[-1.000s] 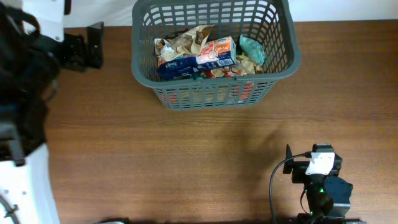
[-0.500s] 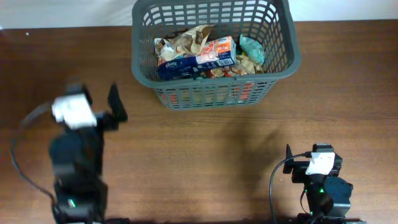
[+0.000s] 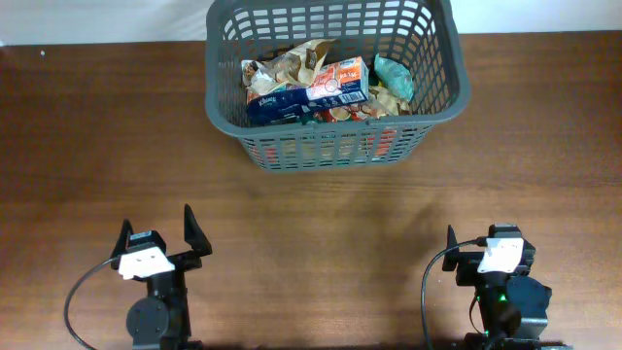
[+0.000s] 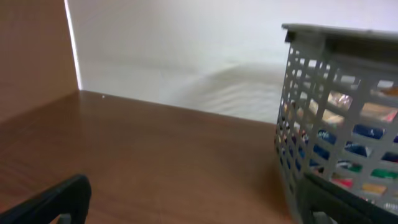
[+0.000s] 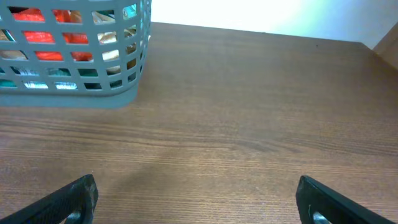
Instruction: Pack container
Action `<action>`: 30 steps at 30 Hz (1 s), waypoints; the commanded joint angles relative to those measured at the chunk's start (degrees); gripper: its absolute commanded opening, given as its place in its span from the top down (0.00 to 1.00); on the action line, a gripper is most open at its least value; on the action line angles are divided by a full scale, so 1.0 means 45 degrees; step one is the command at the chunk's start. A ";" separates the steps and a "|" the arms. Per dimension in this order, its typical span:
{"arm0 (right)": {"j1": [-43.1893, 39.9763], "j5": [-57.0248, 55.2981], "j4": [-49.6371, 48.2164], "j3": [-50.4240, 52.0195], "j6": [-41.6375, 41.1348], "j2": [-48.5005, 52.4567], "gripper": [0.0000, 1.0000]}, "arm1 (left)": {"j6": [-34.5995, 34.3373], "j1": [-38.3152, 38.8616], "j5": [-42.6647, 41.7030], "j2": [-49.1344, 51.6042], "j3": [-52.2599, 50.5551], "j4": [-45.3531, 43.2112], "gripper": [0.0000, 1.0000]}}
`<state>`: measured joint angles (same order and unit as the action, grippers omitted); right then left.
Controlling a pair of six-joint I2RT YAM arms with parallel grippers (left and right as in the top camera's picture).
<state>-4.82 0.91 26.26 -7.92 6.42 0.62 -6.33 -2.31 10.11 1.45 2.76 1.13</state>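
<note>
Two end effectors sit by the near edge of the bench (image 3: 321, 224), both released. The left end effector (image 3: 160, 241) is toward the near left corner with its fingers spread wide. The right end effector (image 3: 483, 245) is toward the near right corner, and in its wrist view its fingers stand at opposite sides with bare wood between them. Neither holds or touches anything. The basket (image 3: 335, 146) stands at the middle of the far edge, well apart from both arms; from overhead its far rim reaches that edge. Packets (image 3: 311, 87) lie heaped inside it below the rim, with a teal packet (image 3: 394, 76) against the right wall. A wide band of bare wood runs from the basket's near wall to the end effectors. More wood lies open on each side of it toward the far corners. In the left wrist view the far edge meets a white wall (image 4: 186, 50).
</note>
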 commanded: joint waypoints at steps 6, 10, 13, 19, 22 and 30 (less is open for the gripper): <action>0.0068 -0.0024 -0.0015 0.0092 0.0034 -0.0097 0.01 | -0.0112 0.0185 0.0092 -0.0262 -0.0204 0.1239 0.01; 0.0068 -0.0024 -0.0015 0.0092 0.0034 -0.0097 0.01 | -0.0112 0.0180 0.0078 -0.0262 -0.0204 0.1229 0.01; 0.0068 -0.0024 -0.0015 0.0092 0.0034 -0.0097 0.01 | -0.0112 0.0180 0.0058 -0.0257 -0.0204 0.1229 0.01; 0.0068 -0.0024 -0.0015 0.0092 0.0034 -0.0097 0.01 | -0.0112 0.0180 0.0053 -0.0257 -0.0204 0.1229 0.01; 0.0068 -0.0024 -0.0015 0.0092 0.0034 -0.0097 0.01 | -0.0112 0.0180 0.0058 -0.0257 -0.0204 0.1229 0.01; 0.0068 -0.0024 -0.0015 0.0092 0.0034 -0.0097 0.01 | -0.0112 0.0180 0.0058 -0.0257 -0.0204 0.1229 0.01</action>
<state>-4.82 0.91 26.26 -7.92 6.39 0.62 -6.35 -1.76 10.13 0.84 2.39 6.66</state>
